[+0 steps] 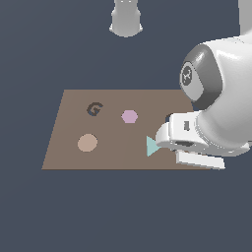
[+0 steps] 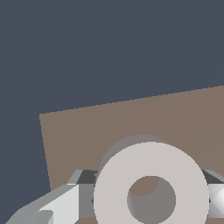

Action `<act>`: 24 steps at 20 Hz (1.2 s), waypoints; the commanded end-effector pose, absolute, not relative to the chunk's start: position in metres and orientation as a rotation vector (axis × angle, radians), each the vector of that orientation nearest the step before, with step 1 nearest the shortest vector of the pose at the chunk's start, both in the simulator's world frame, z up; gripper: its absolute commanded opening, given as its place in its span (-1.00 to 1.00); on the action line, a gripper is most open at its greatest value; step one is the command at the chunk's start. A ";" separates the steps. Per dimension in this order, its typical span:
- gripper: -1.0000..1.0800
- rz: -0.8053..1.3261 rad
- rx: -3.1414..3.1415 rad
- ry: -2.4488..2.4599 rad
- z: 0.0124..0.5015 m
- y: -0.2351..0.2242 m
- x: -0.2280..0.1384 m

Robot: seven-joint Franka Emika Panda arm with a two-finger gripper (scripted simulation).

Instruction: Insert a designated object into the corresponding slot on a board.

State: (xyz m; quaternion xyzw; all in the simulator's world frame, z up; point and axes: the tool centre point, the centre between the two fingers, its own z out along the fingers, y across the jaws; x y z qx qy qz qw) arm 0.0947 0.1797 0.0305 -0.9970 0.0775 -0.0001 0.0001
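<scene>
In the wrist view my gripper [image 2: 151,200] is shut on the pale grey-beige ring [image 2: 151,159]. One finger [image 2: 65,205] shows on each side of the ring. The ring hangs a little above the brown board [image 2: 87,131]. In the exterior view the hand [image 1: 186,140] hovers over the board's [image 1: 108,155] right end, beside the teal triangle [image 1: 151,146]. Only a dark sliver of the ring-shaped slot [image 1: 169,117] shows; the hand hides the rest. The ring is hidden in the exterior view.
The board also bears a dark G recess [image 1: 94,109], a pink hexagon [image 1: 129,116] and a tan disc [image 1: 87,142]. The arm's base [image 1: 126,19] stands at the far side. The dark floor [image 1: 123,211] surrounds the board.
</scene>
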 end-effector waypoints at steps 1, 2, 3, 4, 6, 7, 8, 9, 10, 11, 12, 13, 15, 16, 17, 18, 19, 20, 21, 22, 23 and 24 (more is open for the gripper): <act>-1.00 0.000 -3.132 0.244 0.030 0.179 0.095; -1.00 -0.001 -3.132 0.244 0.030 0.180 0.095; -1.00 -0.001 -3.132 0.244 0.031 0.180 0.095; -1.00 -0.001 -3.132 0.244 0.031 0.180 0.095; -1.00 -0.001 -3.131 0.249 0.031 0.179 0.094; -1.00 -0.001 -3.131 0.253 0.031 0.179 0.093; -1.00 -0.001 -3.130 0.257 0.031 0.179 0.092; -1.00 -0.001 -3.130 0.264 0.031 0.179 0.091; -1.00 -0.001 -3.129 0.271 0.031 0.178 0.090; -1.00 -0.001 -3.129 0.279 0.031 0.178 0.089; -1.00 0.000 -3.128 0.289 0.031 0.177 0.087; -1.00 0.000 -3.127 0.300 0.031 0.176 0.085; -1.00 0.000 -3.124 0.326 0.032 0.175 0.080; -1.00 0.000 -3.122 0.341 0.032 0.174 0.078; -1.00 0.000 -3.120 0.358 0.032 0.173 0.075; -1.00 0.000 -3.118 0.376 0.033 0.172 0.071; -1.00 0.000 -3.116 0.395 0.033 0.171 0.068; -1.00 0.000 -3.113 0.417 0.033 0.170 0.064; -1.00 0.000 -3.110 0.440 0.034 0.169 0.060; -1.00 0.001 -3.106 0.465 0.034 0.168 0.055; -1.00 0.001 -3.102 0.491 0.035 0.167 0.051; -1.00 0.001 -3.097 0.519 0.035 0.167 0.046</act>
